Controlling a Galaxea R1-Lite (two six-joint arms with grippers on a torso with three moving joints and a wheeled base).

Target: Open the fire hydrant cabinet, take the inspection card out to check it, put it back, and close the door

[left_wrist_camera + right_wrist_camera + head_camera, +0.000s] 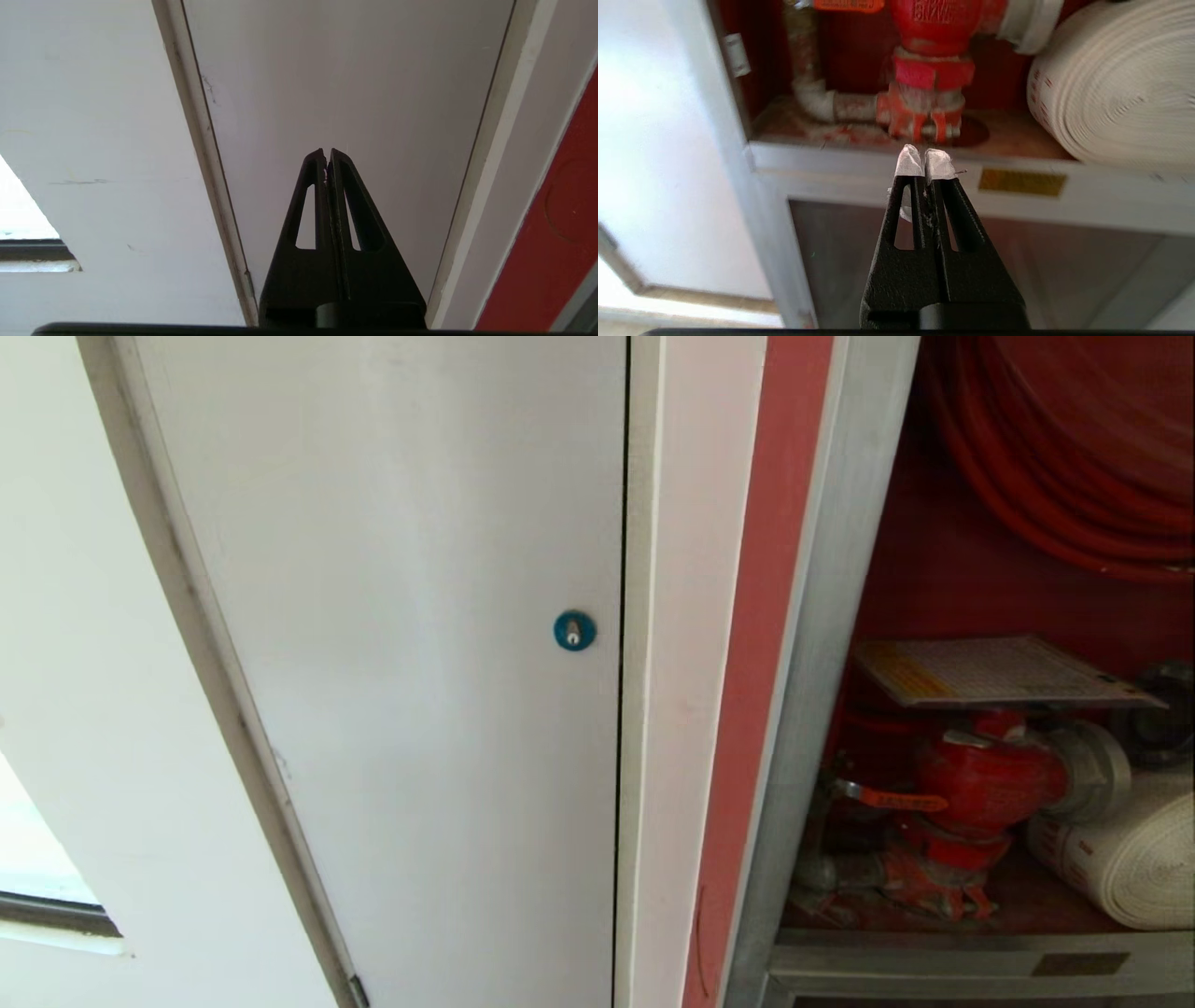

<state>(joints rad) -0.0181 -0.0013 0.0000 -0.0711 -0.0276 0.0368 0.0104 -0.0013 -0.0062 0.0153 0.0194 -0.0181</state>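
Two hands pressed together, empty | left hand (327,154) faces white door (350,84); right hand (924,161) below red valve (931,28) | head view alone: inspection card (994,670) apparently atop valve, inside fire hydrant cabinet (822,644)

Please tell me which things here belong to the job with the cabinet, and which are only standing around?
Belong to the job:
- fire hydrant cabinet, open
- inspection card, lying flat above the red valve
- right gripper, shut, empty

Only around:
- white door with blue lock
- rolled white hose
- left gripper, shut
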